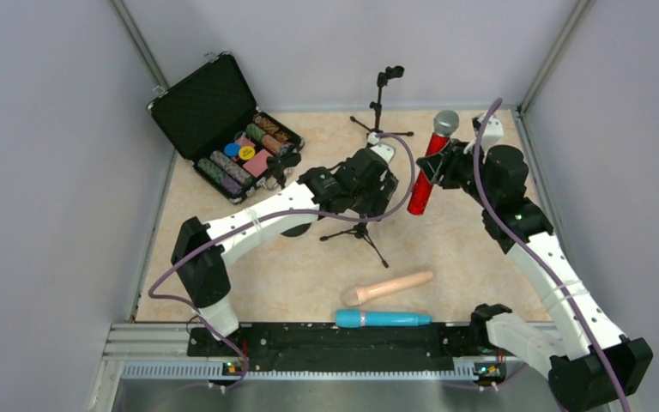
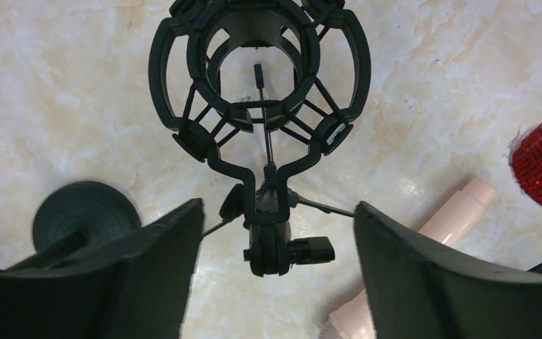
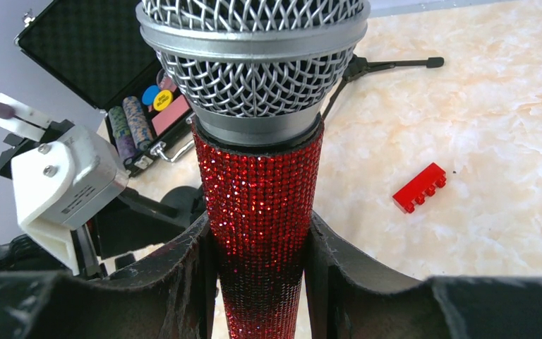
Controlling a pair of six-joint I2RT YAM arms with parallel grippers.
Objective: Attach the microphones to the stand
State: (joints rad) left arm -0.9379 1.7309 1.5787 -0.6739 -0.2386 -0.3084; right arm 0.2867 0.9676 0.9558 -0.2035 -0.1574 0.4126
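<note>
From the top camera, the right tool (image 1: 433, 166) is clamping the red microphone (image 1: 419, 193) by its glittery body, holding it tilted in the air over the far right part of the bench (image 1: 459, 257), mesh head toward the far edge. The left tool (image 1: 362, 196) is hanging over the shock-mount stand (image 1: 359, 230) at mid-bench, a clip stand (image 1: 381, 103) is standing at the far edge, and an open chip case (image 1: 214, 112) is sitting in the far left corner. The beige microphone (image 1: 386, 287) and the cyan microphone (image 1: 383, 318) are lying by the near edge, the cyan one closer to it. In the left wrist view, the left tool's fingers (image 2: 148, 261) are standing apart on either side of the stand's neck, not touching it. In the right wrist view, both pads (image 3: 183, 268) are pressing the red body just below the mesh head, and a red block (image 3: 418, 187) is lying on the bench beyond.
</note>
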